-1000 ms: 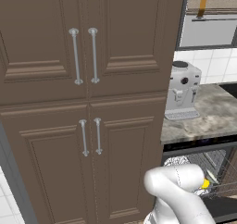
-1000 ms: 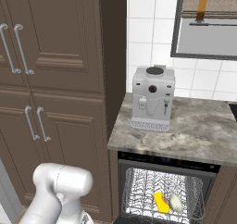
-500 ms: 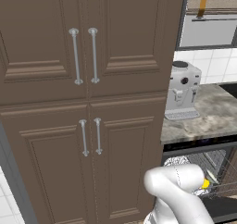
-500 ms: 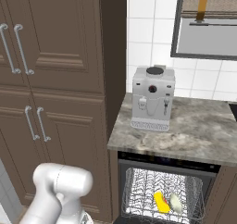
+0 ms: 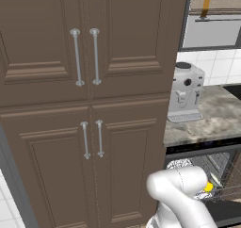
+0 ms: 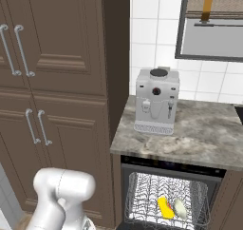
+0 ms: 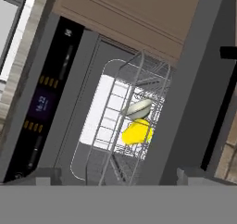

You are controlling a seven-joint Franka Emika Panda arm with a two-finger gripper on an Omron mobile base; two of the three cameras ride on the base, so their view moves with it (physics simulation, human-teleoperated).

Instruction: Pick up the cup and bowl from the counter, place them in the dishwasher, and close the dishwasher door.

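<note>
Nothing but the arm has moved since the earlier frames. Cup (image 6: 165,208) and bowl (image 6: 180,208) sit side by side in the dishwasher (image 6: 167,203) rack; gripper (image 7: 115,174) hovers off to the left, jaws wide, empty. Coffee machine (image 6: 156,100) stands on the counter (image 6: 204,136) beside brown cabinets (image 6: 57,81).

Yellow cup (image 6: 165,208) lies on side in wire rack of dishwasher (image 6: 142,165), pale bowl (image 6: 180,208) tipped on edge just beside it, touching or nearly so. Dishwasher open under grey-brown mottled counter (image 6: 199,138), black top strip showing. Dishwasher door (image 7: 196,102) swung open, flat dark panel.
</note>
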